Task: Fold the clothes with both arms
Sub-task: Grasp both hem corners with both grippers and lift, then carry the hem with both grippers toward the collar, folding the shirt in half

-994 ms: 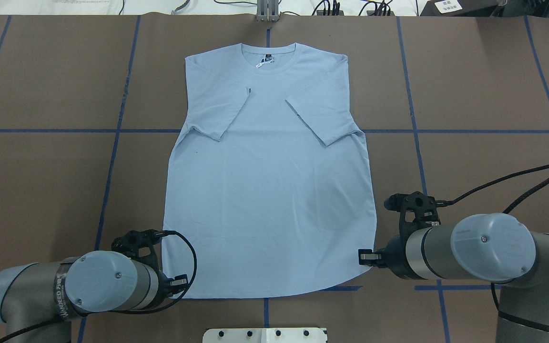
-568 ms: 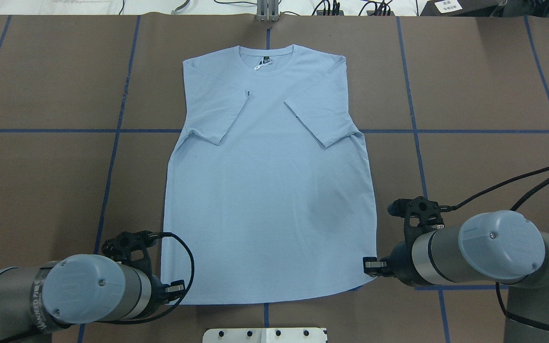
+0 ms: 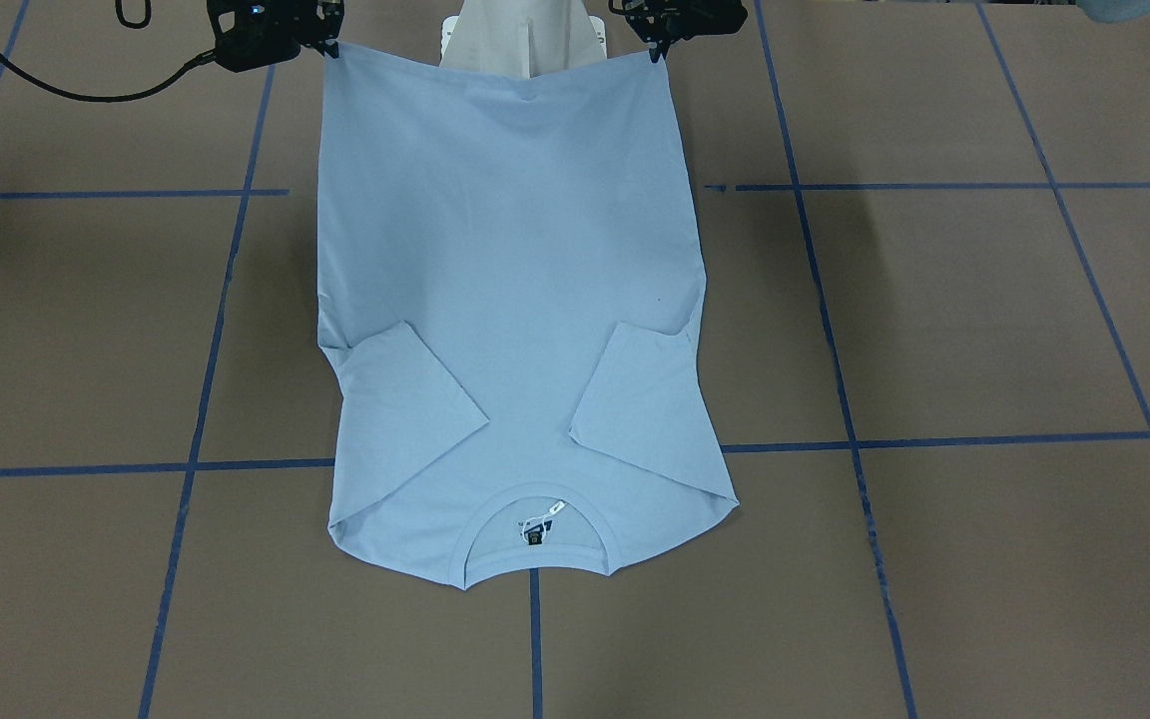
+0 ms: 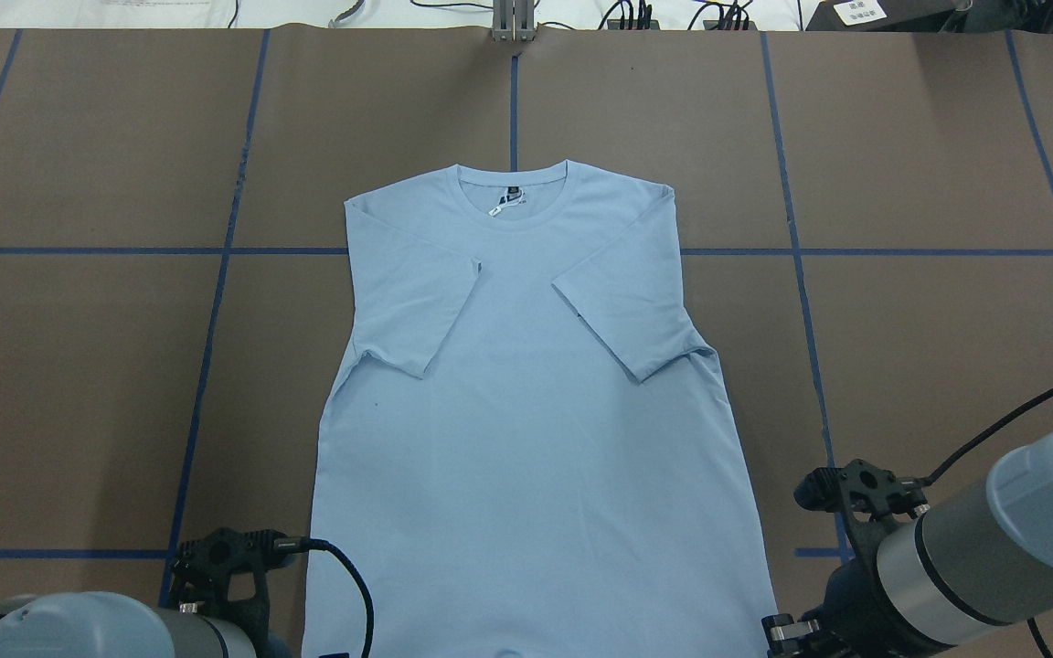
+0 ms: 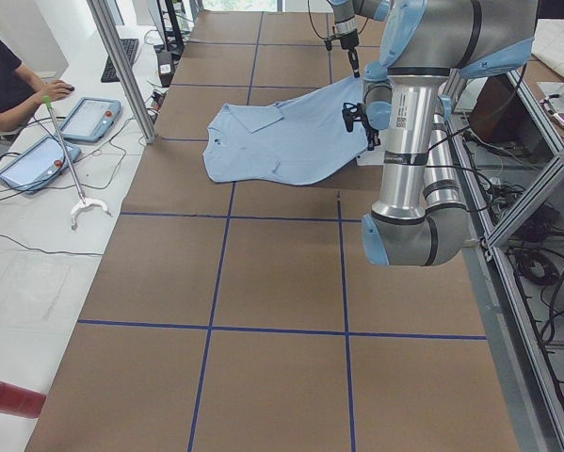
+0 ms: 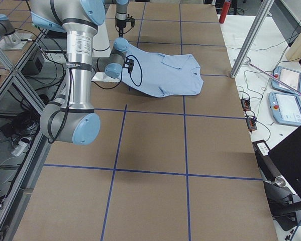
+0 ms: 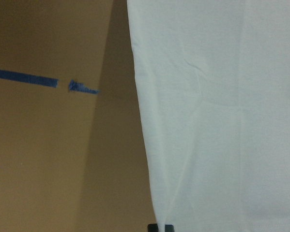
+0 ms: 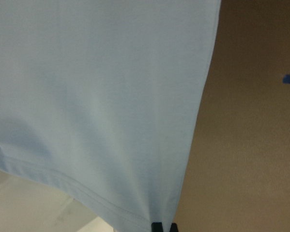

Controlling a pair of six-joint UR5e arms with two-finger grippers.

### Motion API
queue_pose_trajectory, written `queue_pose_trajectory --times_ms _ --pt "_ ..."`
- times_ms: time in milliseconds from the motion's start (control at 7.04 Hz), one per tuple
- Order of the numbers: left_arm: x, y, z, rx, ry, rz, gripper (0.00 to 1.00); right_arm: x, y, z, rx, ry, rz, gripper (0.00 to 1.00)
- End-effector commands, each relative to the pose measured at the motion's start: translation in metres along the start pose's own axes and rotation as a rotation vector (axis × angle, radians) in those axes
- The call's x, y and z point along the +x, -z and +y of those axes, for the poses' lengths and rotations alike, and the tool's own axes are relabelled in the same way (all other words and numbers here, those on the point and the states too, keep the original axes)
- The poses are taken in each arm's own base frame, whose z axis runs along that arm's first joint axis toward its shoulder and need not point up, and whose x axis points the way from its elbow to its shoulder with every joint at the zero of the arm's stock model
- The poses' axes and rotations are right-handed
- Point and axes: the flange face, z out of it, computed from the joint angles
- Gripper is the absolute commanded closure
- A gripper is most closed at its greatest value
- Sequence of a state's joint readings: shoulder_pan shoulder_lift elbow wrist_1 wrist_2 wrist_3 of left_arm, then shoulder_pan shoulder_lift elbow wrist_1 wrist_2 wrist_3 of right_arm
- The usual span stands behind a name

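T-shirt (image 4: pixel 526 411) pulled robotward; both end effectors (image 3: pixel 333 47) (image 3: pixel 653 52) apparently pinching hem.

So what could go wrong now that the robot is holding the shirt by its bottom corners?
1. The left pincer and right pincer each pinch only a tiny bit of a hem corner. A corner of the T-shirt could slip out and drop.
2. The folded-in sleeves lie loose on top, so a tug might flip them open.
3. If one arm pulls harder than the other, the cloth could twist or wrinkle.
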State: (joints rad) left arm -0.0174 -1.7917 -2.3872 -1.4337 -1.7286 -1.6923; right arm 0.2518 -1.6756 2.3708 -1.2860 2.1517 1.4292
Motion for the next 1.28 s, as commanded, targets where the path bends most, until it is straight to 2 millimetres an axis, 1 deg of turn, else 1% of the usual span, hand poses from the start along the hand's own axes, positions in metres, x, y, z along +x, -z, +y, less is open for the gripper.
queue_pose_trajectory --times_ms 0,142,284,426,568,710,852,994,1136 --pt "0.004 0.001 0.012 -0.022 -0.021 0.003 1.00 -0.002 -0.004 0.004 -0.022 0.007 -0.004 1.00" --pt "0.005 0.001 -0.004 0.009 -0.030 0.001 1.00 -0.006 0.011 -0.025 0.049 -0.014 -0.031 1.00" --pt "0.006 0.010 -0.022 0.039 -0.035 0.017 1.00 -0.003 0.039 -0.060 0.141 -0.031 -0.061 1.00" --pt "0.004 0.027 -0.056 0.097 0.014 0.034 1.00 0.001 0.057 -0.084 0.211 -0.031 -0.069 1.00" --pt "0.005 0.042 -0.091 0.158 0.055 0.049 1.00 0.003 0.068 -0.121 0.274 -0.055 -0.071 1.00" --pt "0.015 0.053 -0.126 0.220 0.034 0.054 1.00 -0.003 0.082 -0.167 0.339 -0.091 -0.081 1.00" --pt "0.020 0.057 -0.159 0.244 0.054 0.045 1.00 -0.002 0.089 -0.207 0.381 -0.123 -0.072 1.00" --pt "0.026 0.063 -0.199 0.295 0.098 0.035 1.00 -0.004 0.102 -0.247 0.425 -0.112 -0.057 1.00" --pt "0.018 0.065 -0.229 0.328 0.073 0.000 1.00 0.000 0.116 -0.284 0.460 -0.136 -0.044 1.00"
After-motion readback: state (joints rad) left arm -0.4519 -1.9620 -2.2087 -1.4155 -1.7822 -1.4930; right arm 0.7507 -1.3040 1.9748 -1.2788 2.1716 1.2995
